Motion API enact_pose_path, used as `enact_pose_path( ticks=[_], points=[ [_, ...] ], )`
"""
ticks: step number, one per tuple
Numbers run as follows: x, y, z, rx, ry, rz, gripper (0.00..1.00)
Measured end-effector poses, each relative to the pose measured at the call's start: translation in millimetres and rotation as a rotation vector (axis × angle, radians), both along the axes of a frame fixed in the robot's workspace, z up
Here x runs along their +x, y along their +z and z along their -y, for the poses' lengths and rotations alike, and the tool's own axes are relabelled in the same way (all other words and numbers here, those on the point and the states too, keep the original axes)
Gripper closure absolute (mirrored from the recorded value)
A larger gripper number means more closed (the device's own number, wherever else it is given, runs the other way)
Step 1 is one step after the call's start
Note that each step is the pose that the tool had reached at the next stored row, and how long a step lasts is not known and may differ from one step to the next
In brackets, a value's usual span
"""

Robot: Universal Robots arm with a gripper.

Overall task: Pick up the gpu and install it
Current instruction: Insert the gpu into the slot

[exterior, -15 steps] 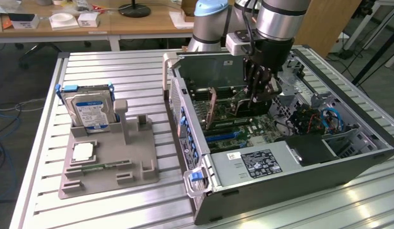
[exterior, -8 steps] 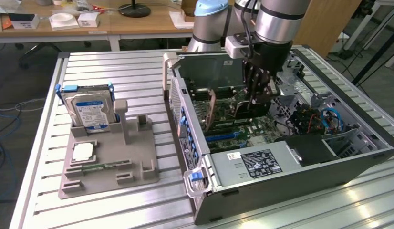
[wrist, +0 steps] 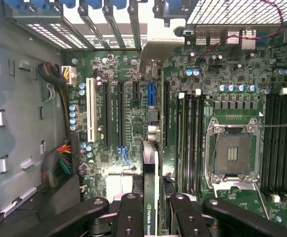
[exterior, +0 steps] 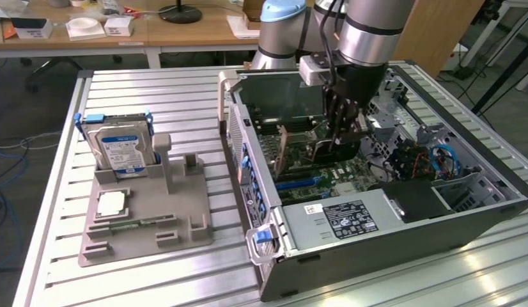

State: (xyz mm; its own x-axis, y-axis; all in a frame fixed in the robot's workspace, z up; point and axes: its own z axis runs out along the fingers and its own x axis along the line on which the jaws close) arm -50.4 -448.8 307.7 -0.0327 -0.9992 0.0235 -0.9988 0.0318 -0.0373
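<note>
The gpu (wrist: 151, 170) is a thin dark card seen edge-on in the wrist view, with a green-lettered label on its edge and its silver end bracket (wrist: 156, 52) towards the case's rear slots. My gripper (wrist: 151, 210) is shut on it, one black finger (wrist: 130, 212) on each side. In the exterior view the gripper (exterior: 343, 137) reaches down into the open computer case (exterior: 392, 252), holding the gpu (exterior: 300, 150) upright just above the green motherboard (wrist: 232, 69). The card hangs over the row of black expansion slots (wrist: 120, 116), close to a blue slot (wrist: 151, 94); whether it touches a slot is hidden.
On the exterior view's left, a grey parts holder (exterior: 174, 220) carries a silver hard drive (exterior: 119, 146), a small square chip (exterior: 113, 203) and a green memory stick (exterior: 132, 224). Inside the case are a power supply (exterior: 349, 215), cable bundles (wrist: 59, 163) and the processor socket (wrist: 232, 153).
</note>
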Motion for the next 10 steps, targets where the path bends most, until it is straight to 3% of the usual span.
enact_pose_path(
  ticks=[10],
  points=[
    [-6.9,-15.6,4.6,0.0,0.001,0.0,0.74]
  ],
)
